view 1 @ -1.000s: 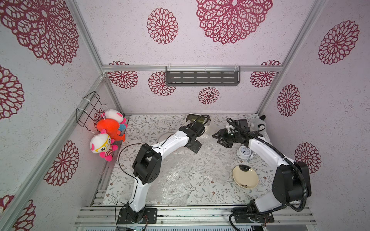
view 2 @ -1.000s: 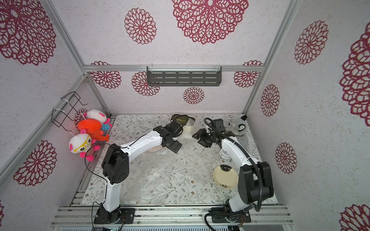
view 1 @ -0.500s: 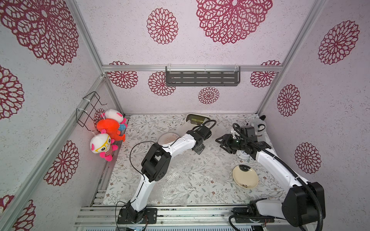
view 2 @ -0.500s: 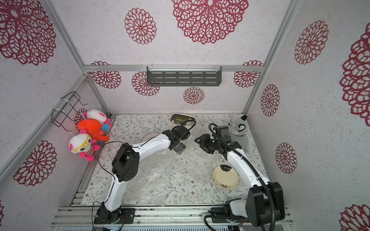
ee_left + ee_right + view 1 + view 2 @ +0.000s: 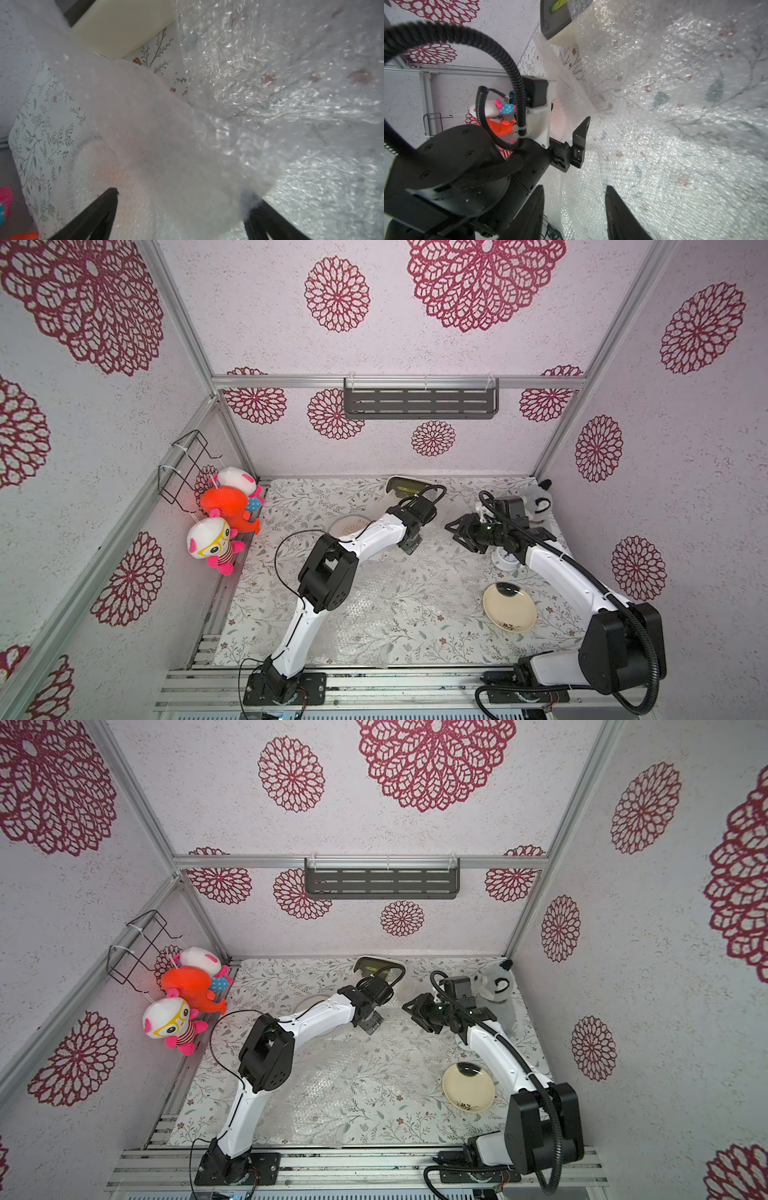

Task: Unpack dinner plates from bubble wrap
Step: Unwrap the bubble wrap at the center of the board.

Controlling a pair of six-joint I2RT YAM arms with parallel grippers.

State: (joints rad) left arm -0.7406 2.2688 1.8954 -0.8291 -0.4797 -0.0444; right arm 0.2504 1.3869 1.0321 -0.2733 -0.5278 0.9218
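- The left gripper (image 5: 185, 209) has its fingers (image 5: 104, 209) spread wide. A whitish fold of bubble wrap (image 5: 166, 135) lies in the gap and veils one fingertip.
- The right gripper (image 5: 574, 207) has its fingers (image 5: 618, 209) apart with nothing between them. It hovers over flat wrap and faces the left gripper.
- Both grippers sit close together over the middle of the table.
- A wrapped plate (image 5: 91, 164) shows through the wrap beside the left gripper. In a top view it is partly hidden by the left arm (image 5: 365, 535).
- A bare cream plate (image 5: 511, 614) lies toward the right front corner.
- More wrap lies flat from the table's middle to its front edge.
- A box (image 5: 405, 488) stands at the far edge, and an alarm clock (image 5: 504, 562) is just beside the right arm.
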